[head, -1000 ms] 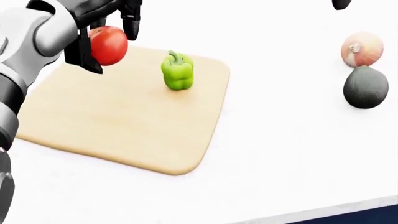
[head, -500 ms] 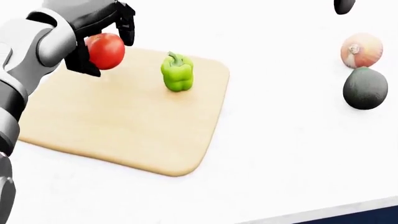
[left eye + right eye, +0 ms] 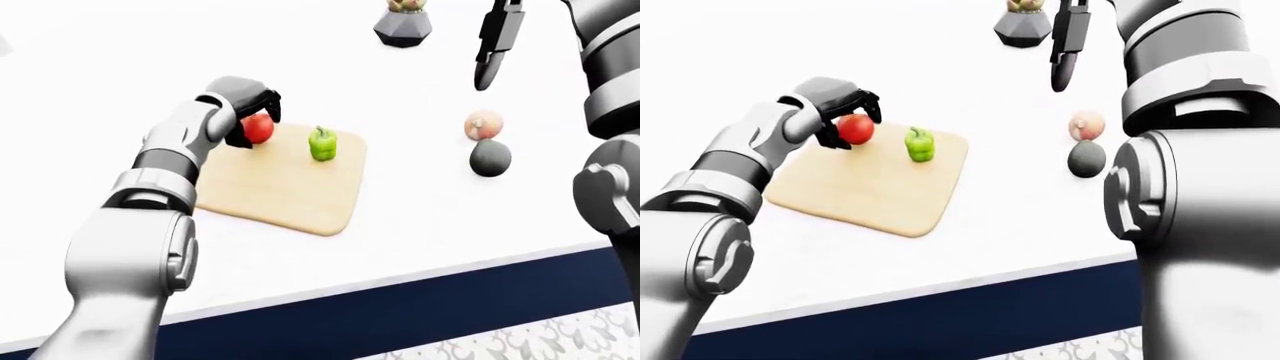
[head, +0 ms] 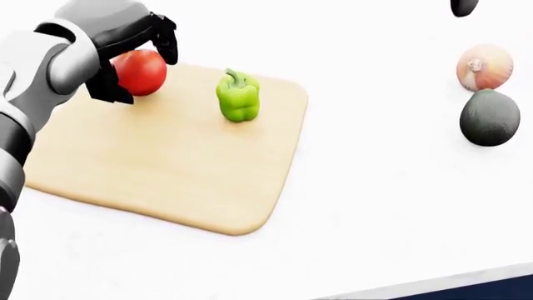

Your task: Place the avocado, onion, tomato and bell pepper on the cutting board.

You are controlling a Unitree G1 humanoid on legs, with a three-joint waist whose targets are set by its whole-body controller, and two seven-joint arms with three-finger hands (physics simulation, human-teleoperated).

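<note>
- The round red tomato [image 4: 140,72] is sitting in the grip of the left hand [image 4: 125,53], whose dark fingers [image 4: 165,39] are curling round it from above and from the side; it is hanging over, or just touching, the top-left corner of the pale wooden cutting board [image 4: 167,169] in the head view, and which of the two I cannot tell.
- The glossy green bell pepper [image 4: 238,95] is standing upright on the board, just to the right of that hand and apart from the tomato, so this item looks done.
- The pale, papery round onion [image 4: 485,66] is lying on the white counter [image 4: 392,206], well to the right of the left hand and off the board.
- The dark green avocado [image 4: 490,117] is resting just below the onion in the head view, nearly touching it, also off the board.
- The right hand [image 3: 497,41] is hanging above and slightly to the right of the onion in the left-eye view, fingers pointing down and pinching nothing; whether they are spread or pressed together I cannot tell.
- My judgement: one item is placed, a second is about to be released, and two are left, both nearer the right hand.
- A grey faceted pot [image 3: 403,28] is standing at the top of the left-eye view, beyond the right hand.
</note>
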